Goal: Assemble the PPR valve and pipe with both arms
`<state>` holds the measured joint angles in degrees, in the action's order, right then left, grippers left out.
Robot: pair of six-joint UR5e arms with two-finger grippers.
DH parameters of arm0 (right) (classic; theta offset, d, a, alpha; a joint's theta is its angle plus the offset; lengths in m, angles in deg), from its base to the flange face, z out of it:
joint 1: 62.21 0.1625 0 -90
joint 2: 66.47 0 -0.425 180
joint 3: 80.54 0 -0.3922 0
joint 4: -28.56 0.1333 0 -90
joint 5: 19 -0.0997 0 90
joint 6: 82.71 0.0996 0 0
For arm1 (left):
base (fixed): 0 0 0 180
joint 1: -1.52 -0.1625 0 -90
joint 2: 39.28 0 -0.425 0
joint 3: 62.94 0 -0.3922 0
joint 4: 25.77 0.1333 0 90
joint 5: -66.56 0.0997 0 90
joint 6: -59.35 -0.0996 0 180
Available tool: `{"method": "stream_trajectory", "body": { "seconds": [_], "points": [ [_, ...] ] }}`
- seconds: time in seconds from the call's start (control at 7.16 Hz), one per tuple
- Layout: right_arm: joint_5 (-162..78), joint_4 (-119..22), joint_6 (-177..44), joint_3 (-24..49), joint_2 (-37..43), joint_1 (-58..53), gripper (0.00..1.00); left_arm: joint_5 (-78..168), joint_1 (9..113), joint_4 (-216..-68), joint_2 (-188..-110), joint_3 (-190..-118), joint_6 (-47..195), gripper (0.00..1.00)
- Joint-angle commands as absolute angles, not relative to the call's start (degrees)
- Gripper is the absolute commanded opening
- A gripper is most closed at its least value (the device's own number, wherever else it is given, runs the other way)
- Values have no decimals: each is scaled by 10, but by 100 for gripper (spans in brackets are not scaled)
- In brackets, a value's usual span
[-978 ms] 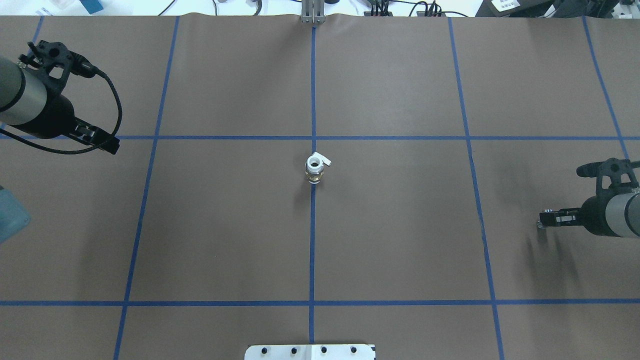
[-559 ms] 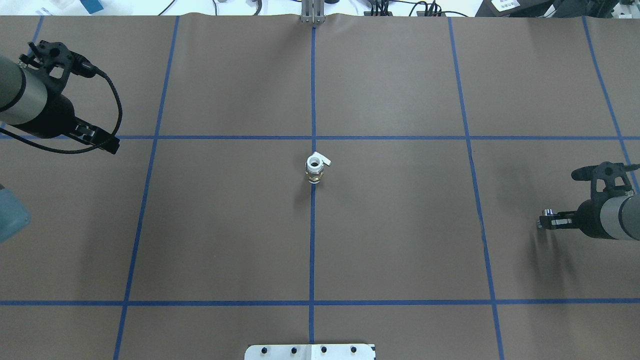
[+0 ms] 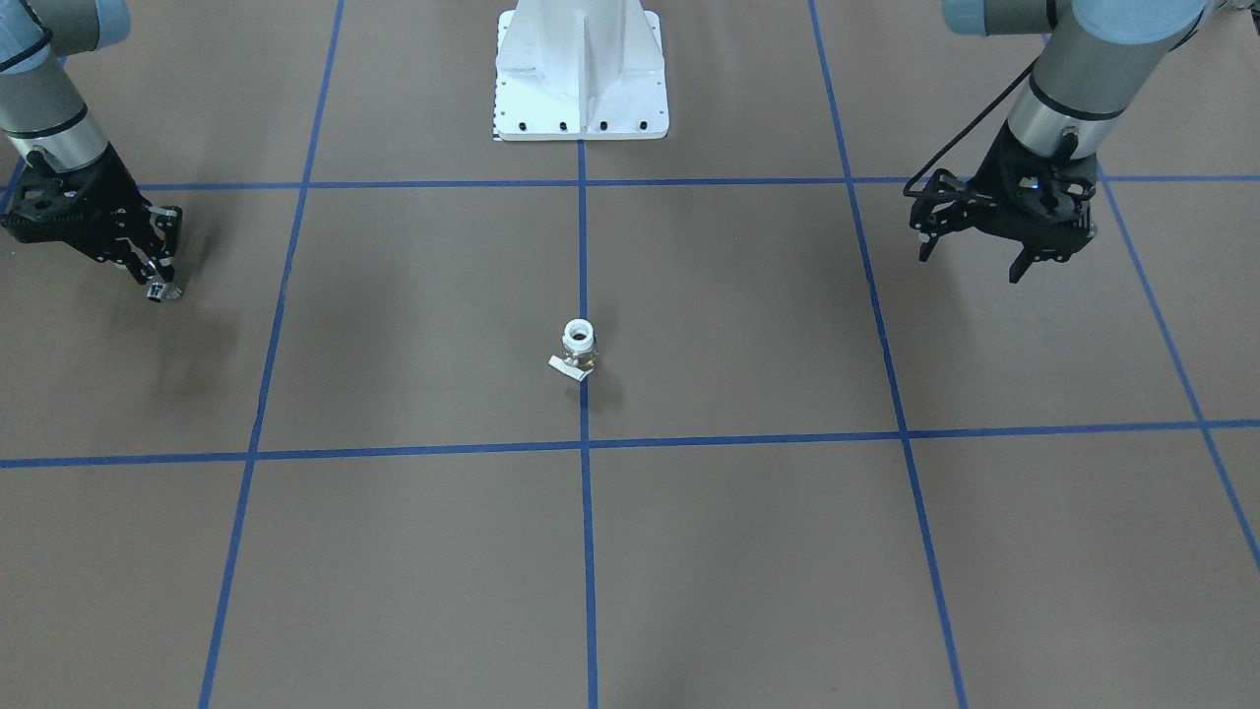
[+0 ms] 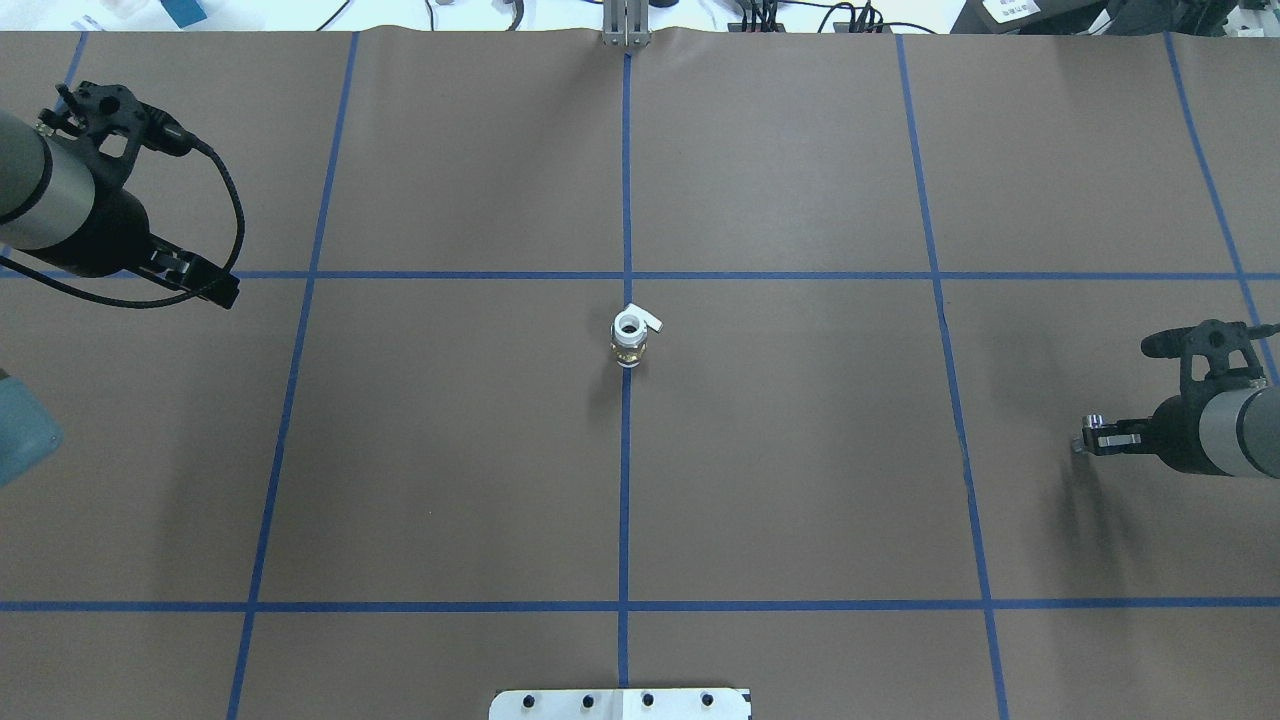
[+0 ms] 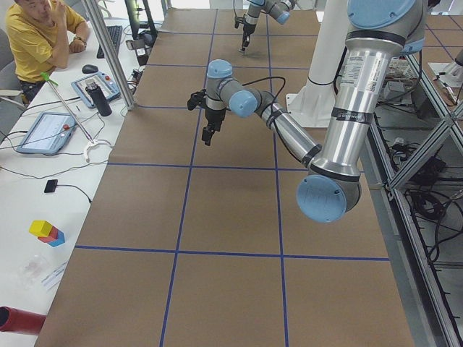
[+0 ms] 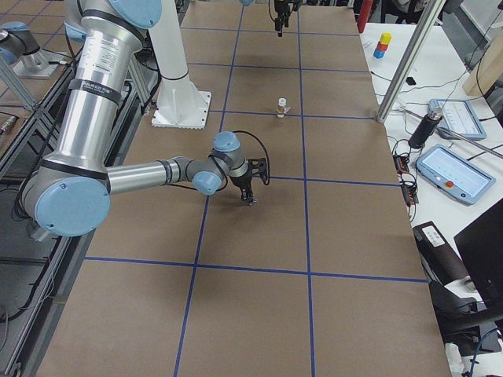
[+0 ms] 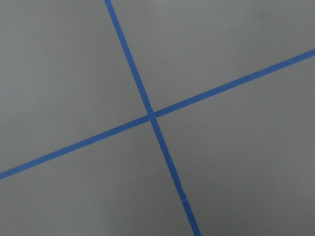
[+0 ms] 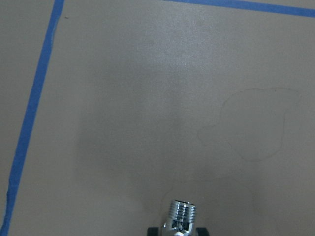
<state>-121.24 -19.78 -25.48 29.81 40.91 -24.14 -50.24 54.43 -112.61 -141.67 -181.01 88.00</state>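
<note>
In the front-facing view my left gripper [image 3: 970, 268] hangs spread at upper right. My right gripper [image 3: 150, 276], at far left, pinches the pipe [image 3: 157, 291], and the PPR valve [image 3: 578, 350] stands upright at centre on a blue tape line [image 3: 583, 246]. Overhead, the PPR valve sits mid-frame, well apart from both grippers, and my right wrist view shows the pipe's threaded end at bottom centre.

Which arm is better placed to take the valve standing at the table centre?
The left: the left pincer is open and empty, while the right pincer holds the pipe. The PPR valve stands free between them.
</note>
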Motion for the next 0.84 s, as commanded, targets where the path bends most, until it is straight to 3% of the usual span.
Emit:
{"method": "stream_trajectory", "body": {
  "seconds": [0.0, 0.28, 0.7],
  "points": [
    [-1216, -200, -255, 307, 379, -234, 0, -502, 556, -1125, -1416, -1811, 882, 100],
    [-1218, -208, -255, 294, 326, -210, 0, -521, 636, -1117, -1377, -1811, 849, 100],
    [-1235, -303, -249, 298, 227, -190, 0, -578, 782, -1093, -1283, -1774, 609, 100]
  ]
}}
